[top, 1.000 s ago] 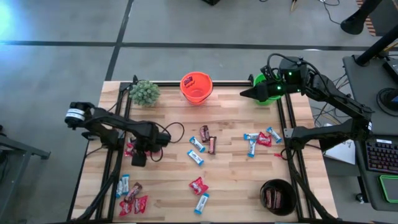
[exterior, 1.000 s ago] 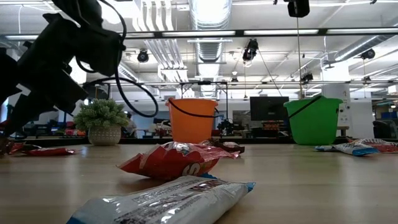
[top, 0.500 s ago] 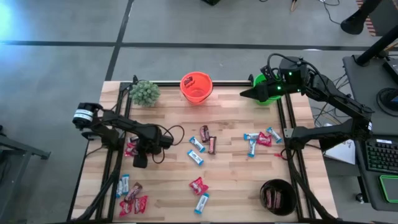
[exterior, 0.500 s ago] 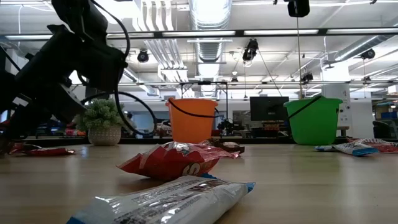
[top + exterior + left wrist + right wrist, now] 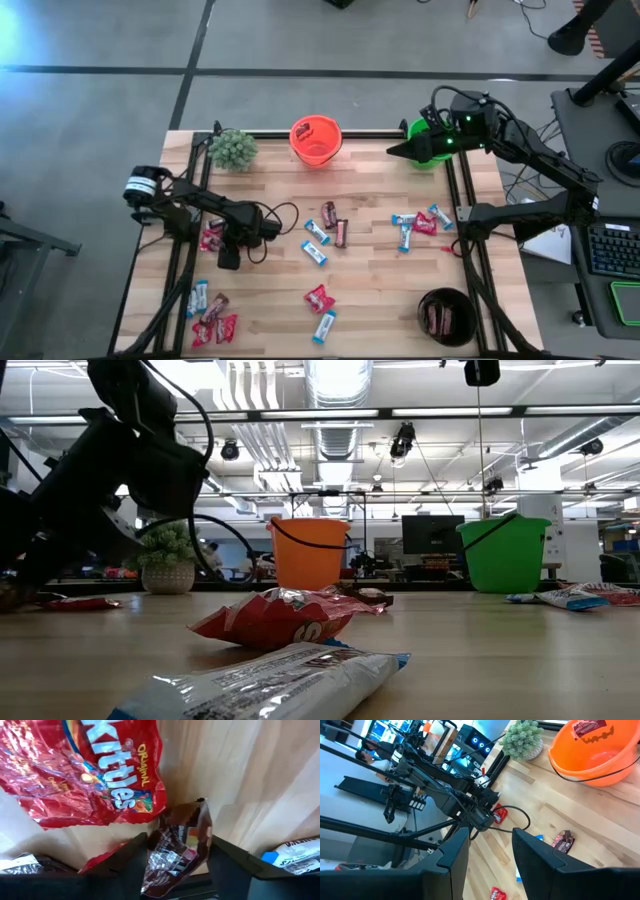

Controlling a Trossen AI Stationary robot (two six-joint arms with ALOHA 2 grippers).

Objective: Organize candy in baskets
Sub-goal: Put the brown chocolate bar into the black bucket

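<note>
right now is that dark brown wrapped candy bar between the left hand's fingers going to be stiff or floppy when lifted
Probably floppy at its ends: the dark brown crinkled foil candy bar shows creased, bent wrapper edges. Likely light, being small and flat. The glossy foil may slip between the left hand fingers, which straddle it.

Green basket (image 5: 428, 140) half hidden under right hand (image 5: 392, 151); contents unseen.

- The high view is evenly and brightly lit from above; the bench (image 5: 380, 270) shows only faint, soft shadows, and a bluish glare sits at the picture's upper left corner.
- In the low view, ceiling strip lights (image 5: 450, 412) glare white, and the left arm (image 5: 100, 470) stands as a dark silhouette against them.
- The nearest blue-and-white candy wrapper (image 5: 270, 682) is blurred, out of focus.
- In the left wrist view, the red wrapper (image 5: 95, 775) glints with crinkled highlights.
</note>
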